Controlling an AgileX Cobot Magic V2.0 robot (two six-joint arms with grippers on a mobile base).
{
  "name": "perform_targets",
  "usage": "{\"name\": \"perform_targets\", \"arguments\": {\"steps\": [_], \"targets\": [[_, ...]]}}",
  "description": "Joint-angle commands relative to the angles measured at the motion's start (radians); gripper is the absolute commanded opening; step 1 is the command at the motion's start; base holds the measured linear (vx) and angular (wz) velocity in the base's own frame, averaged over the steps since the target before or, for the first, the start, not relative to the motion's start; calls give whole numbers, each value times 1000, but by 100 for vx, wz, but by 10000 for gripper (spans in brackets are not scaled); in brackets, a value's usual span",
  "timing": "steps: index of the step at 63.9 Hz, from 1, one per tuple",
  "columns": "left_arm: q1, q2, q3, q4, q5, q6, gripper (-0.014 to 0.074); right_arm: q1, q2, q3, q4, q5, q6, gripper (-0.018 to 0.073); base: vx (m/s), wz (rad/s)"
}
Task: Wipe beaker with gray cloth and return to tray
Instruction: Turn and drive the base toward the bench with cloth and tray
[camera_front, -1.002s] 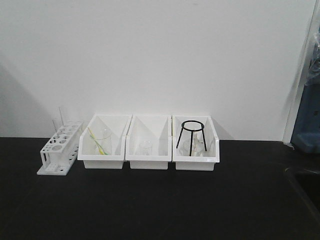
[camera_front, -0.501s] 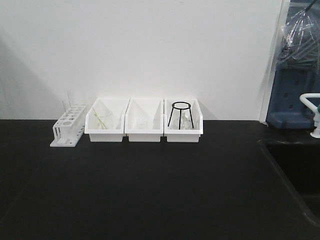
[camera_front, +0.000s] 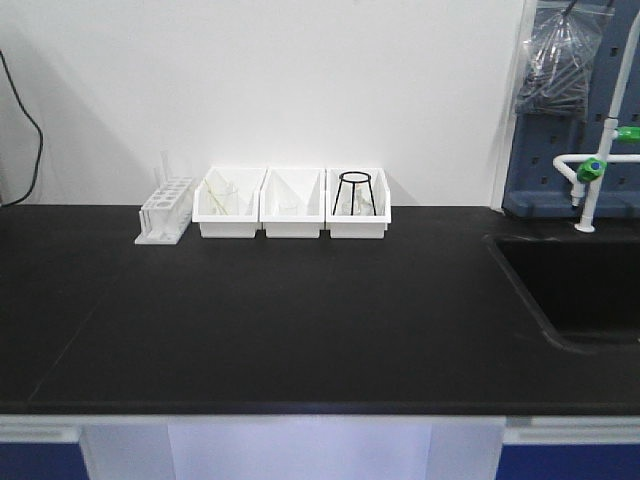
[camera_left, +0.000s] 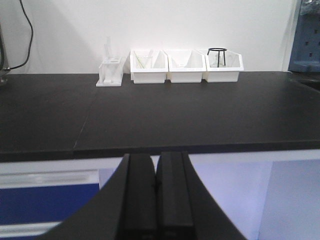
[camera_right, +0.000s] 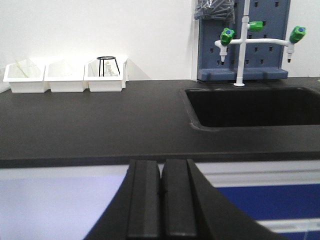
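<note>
The beaker (camera_front: 222, 197) is clear glass and shows only faintly. It stands in the left bin (camera_front: 228, 229), with a thin yellowish rod (camera_front: 214, 193) leaning inside.

The bin is first in a row of three white bins at the back of the black bench (camera_front: 300, 320), against the wall. The contents of the middle bin (camera_front: 292, 229) are too small to tell. The right bin (camera_front: 357, 229) holds a black wire tripod (camera_front: 354, 190). A white tube rack (camera_front: 165, 212) stands just beside the left bin. A sink (camera_front: 580, 290) and a tap (camera_front: 590, 170) lie well apart to the right.

The left gripper (camera_left: 156, 160) and right gripper (camera_right: 161, 167) sit below the bench's front edge. On each, the jaws are pressed together with nothing between them.
</note>
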Motion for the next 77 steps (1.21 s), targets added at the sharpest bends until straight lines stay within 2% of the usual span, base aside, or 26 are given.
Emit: {"name": "perform_targets", "arguments": {"steps": [1, 40, 77], "targets": [[3, -15, 28, -5, -78, -7, -3, 0, -6, 5, -12, -84, -2, -11, -43, -1], [3, -15, 28, -5, -78, -7, -3, 0, -6, 5, -12, -84, -2, -11, -39, -15], [3, -15, 28, -5, -78, -7, -3, 0, -6, 5, -12, -84, -2, -11, -21, -67]]}}
